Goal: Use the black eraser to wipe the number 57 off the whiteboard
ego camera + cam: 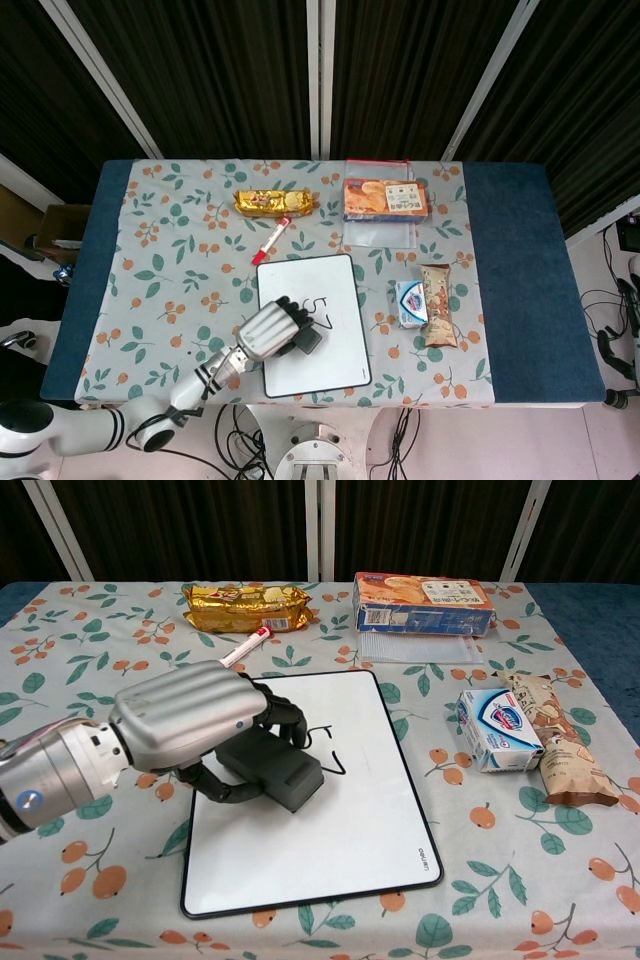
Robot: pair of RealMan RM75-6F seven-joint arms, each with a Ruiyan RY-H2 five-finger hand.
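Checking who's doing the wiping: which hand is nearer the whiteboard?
Left. The left hand holds the black eraser over the whiteboard; the right hand is off to the right, beyond the table.

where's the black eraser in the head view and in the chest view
Head view: the black eraser is low and left of centre, on the whiteboard, under the left hand.
Chest view: the black eraser is left of centre, on the whiteboard's upper left part, gripped by the left hand.
Shared landmark: the red marker just beyond the whiteboard's far left corner.

Black eraser (272, 768) flat on whiteboard (340, 830), covering left of partly visible 57 (328, 748).
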